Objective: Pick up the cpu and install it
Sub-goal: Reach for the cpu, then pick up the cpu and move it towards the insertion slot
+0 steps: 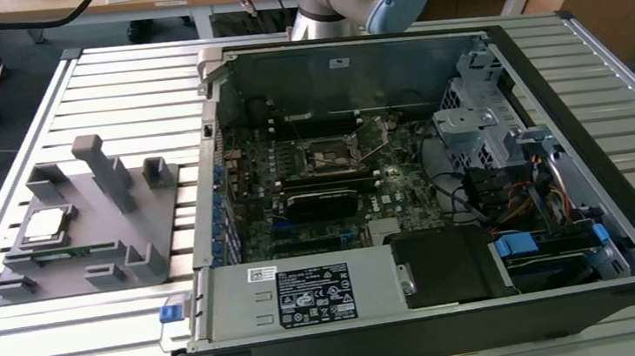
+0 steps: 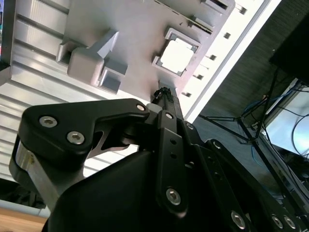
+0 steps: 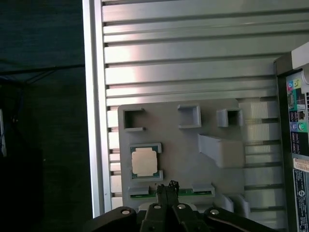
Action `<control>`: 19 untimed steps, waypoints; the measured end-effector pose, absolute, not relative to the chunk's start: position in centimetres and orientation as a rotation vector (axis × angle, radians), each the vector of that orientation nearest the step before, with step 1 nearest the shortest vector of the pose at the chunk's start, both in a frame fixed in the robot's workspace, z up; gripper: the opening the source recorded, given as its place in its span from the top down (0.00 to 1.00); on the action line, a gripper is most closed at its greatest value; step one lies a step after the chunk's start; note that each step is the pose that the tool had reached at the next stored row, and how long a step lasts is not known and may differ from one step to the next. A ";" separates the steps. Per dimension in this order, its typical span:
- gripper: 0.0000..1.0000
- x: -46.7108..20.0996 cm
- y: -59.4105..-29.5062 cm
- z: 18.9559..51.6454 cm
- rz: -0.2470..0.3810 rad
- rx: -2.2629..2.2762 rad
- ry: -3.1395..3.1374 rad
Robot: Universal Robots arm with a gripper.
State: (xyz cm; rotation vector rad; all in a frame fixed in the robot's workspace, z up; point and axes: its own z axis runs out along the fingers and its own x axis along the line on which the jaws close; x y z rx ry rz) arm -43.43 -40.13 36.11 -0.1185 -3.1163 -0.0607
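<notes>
on grey holder (image 3: 188,164), cpu (image 3: 145,161) lying near the tool (image 3: 167,186), tool closed, holding nothing

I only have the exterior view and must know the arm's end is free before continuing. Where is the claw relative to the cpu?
Observer: In the first wrist view the claw hangs over the grey fixture, apart from the cpu.
Operator: Holding anything?
Observer: No, it is shut with nothing in it.
Operator: What lies under its tip?
Observer: There its tip lines up with the green memory stick beside the cpu.
</notes>
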 end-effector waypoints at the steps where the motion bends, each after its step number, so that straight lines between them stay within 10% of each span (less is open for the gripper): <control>1: 0.89 -43.7 -40.1 36.1 -0.061 -0.118 -3.116; 19: 0.89 -46.1 -40.1 35.7 -0.061 -0.118 -3.114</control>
